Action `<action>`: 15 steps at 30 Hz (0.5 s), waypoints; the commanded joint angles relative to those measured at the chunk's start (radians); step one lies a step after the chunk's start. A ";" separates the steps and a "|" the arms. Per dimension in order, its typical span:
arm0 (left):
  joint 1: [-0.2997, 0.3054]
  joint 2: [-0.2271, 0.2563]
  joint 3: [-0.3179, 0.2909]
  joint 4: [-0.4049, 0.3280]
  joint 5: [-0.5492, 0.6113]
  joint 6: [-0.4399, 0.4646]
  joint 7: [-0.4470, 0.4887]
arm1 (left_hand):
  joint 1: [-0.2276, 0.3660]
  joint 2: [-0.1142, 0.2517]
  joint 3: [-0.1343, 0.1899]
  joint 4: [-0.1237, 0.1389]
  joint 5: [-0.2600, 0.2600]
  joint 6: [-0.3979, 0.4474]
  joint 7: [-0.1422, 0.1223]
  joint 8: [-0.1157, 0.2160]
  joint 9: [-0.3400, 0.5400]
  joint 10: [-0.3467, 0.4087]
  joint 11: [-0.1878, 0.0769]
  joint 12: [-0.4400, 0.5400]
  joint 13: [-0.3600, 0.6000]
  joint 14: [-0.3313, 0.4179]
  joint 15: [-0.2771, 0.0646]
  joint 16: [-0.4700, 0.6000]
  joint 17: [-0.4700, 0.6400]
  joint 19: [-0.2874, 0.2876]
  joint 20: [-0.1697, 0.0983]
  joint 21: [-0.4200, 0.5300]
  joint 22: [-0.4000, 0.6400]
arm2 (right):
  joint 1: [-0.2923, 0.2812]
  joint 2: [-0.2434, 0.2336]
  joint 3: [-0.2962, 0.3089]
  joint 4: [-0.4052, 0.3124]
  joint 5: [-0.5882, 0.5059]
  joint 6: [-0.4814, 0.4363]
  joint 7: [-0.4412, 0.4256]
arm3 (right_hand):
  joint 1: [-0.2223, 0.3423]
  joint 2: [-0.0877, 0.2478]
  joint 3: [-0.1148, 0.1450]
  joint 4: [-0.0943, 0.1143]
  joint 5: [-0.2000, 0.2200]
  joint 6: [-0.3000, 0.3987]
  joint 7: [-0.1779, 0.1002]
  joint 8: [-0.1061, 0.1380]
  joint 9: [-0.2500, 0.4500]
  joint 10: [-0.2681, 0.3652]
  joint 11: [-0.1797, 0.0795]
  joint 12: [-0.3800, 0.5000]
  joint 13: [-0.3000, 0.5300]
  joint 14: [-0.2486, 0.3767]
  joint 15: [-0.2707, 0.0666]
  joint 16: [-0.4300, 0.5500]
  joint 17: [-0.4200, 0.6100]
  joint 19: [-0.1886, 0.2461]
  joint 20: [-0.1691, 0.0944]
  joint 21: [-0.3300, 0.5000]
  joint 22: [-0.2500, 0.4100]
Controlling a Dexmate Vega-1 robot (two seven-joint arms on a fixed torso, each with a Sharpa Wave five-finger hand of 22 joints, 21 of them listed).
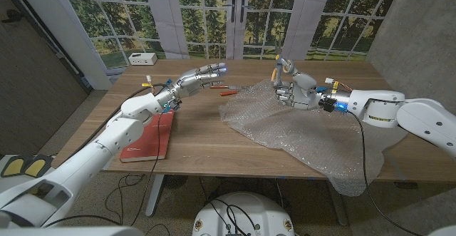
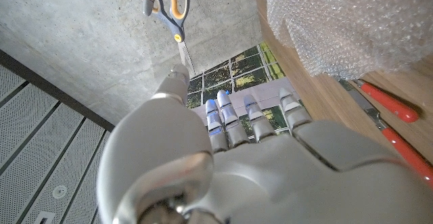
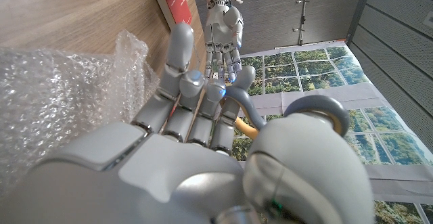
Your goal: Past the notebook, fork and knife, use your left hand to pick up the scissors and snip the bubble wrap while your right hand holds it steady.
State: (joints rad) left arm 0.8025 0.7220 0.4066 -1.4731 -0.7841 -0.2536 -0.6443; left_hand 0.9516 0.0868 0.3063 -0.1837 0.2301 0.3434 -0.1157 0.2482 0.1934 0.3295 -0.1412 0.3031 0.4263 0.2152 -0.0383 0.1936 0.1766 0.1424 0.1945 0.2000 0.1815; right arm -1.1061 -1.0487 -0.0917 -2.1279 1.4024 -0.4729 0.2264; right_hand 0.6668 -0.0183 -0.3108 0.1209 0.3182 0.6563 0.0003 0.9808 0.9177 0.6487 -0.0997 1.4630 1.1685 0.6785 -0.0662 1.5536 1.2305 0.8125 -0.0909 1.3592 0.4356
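Right hand [image 1: 298, 90] grips scissors [image 1: 280, 66], raised over bubble wrap [image 1: 299, 132] at table's 2 o'clock. Left hand [image 1: 201, 76] empty, fingers stretched toward them. Handover to left hand pending; wrap unheld, no snip yet.

Scissors [image 1: 280, 66], grey-and-yellow handles, stood upright in raised right hand [image 1: 296, 88], upper centre-right. Clear bubble wrap [image 1: 299, 132] lay crumpled across table's right half, draping over front edge.

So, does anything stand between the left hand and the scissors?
Nothing visible does. The left hand reaches with open fingers toward the scissors, which the right hand holds above the bubble wrap.
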 commanded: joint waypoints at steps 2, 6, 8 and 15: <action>0.027 0.072 -0.008 -0.048 0.027 0.031 0.014 | 0.051 0.005 0.026 -0.002 0.018 0.025 -0.004 0.003 0.006 0.036 -0.012 0.003 0.002 -0.007 -0.023 -0.001 0.001 -0.007 -0.003 -0.002 -0.001 | 0.014 0.001 -0.007 0.002 0.007 -0.007 -0.001 | 0.012 -0.001 -0.008 0.002 0.001 0.011 0.006 0.006 0.006 0.007 0.001 -0.006 0.004 0.003 -0.142 -0.004 0.004 -0.004 -0.016 0.008 -0.001; 0.031 0.080 -0.006 -0.049 0.028 0.041 0.018 | 0.073 0.010 0.037 -0.004 0.023 0.029 -0.009 0.002 0.006 0.041 -0.016 0.002 0.002 -0.007 -0.026 0.000 0.001 -0.008 -0.006 -0.002 -0.001 | 0.008 0.001 -0.003 -0.001 0.010 -0.005 -0.007 | 0.014 0.000 -0.009 0.004 0.000 0.011 0.005 0.007 0.007 0.008 0.002 -0.007 0.007 0.003 -0.142 -0.005 0.004 -0.006 -0.016 0.012 -0.008; 0.029 0.093 -0.002 -0.058 0.037 0.060 0.023 | 0.090 0.011 0.044 -0.004 0.027 0.039 -0.015 0.003 0.007 0.046 -0.020 0.002 0.002 -0.009 -0.024 -0.001 0.001 -0.009 -0.005 -0.002 -0.001 | 0.006 0.001 -0.002 -0.002 0.009 -0.004 -0.007 | 0.015 0.001 -0.008 0.004 0.000 0.011 0.006 0.007 0.006 0.009 0.001 -0.008 0.007 0.003 -0.142 -0.005 0.004 -0.006 -0.017 0.014 -0.008; 0.018 0.127 0.017 -0.086 0.101 0.079 0.048 | 0.105 0.004 0.048 -0.001 0.031 0.044 -0.014 0.001 0.007 0.063 -0.018 0.006 0.002 -0.002 -0.023 0.003 0.000 -0.010 -0.010 -0.002 -0.002 | 0.008 0.002 -0.006 -0.003 0.013 -0.009 -0.018 | 0.019 0.002 -0.009 0.004 -0.001 0.013 0.005 0.005 0.002 0.011 0.001 -0.021 -0.007 0.003 -0.142 -0.005 0.004 -0.008 -0.016 0.018 -0.016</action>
State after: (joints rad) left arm 0.8252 0.8004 0.4028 -1.5243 -0.7566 -0.2164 -0.6290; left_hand 1.0453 0.0901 0.3474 -0.1862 0.2553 0.3805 -0.1303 0.2482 0.1980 0.3798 -0.1589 0.3033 0.4264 0.2106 -0.0407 0.1936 0.1768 0.1370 0.1891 0.2000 0.1766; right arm -1.0989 -1.0482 -0.0948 -2.1271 1.4102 -0.4777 0.2209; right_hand 0.6757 -0.0142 -0.3149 0.1250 0.3182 0.6563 0.0002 0.9806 0.9194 0.6486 -0.0995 1.4549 1.1733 0.6785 -0.0662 1.5489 1.2306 0.8090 -0.0945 1.3746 0.4216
